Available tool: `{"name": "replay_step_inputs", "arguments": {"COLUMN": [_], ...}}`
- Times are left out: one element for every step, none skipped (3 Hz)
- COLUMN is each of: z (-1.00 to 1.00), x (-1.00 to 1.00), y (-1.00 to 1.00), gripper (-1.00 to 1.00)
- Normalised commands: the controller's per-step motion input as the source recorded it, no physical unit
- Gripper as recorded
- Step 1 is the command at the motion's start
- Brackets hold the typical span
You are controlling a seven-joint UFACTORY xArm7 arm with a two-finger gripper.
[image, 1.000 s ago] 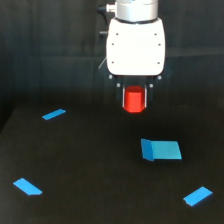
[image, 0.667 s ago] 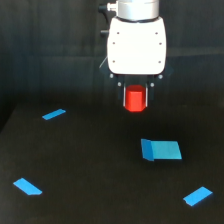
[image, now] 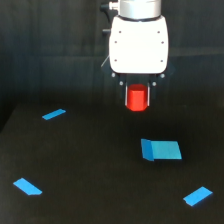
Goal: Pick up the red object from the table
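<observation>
Tool (image: 137,96) under the white arm housing is closed on the small red-orange hexagonal block (image: 136,98), which we see held above the matte black tabletop (image: 90,165), clear of the flat blue pieces. We judge a slip most likely: only the block's upper part looks pinched, so a jolt could drop it. Arm hangs straight down, wrist vertical.

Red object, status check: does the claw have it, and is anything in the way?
Claw shut on red object. Object held above table. Blue pieces lie flat below, nothing blocking.
</observation>
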Motion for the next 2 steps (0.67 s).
{"name": "replay_step_inputs", "arguments": {"z": [0.09,0.16], "x": [0.09,0.12], "y": [0.01,-0.06], "gripper": [-1.0,-0.96]}}
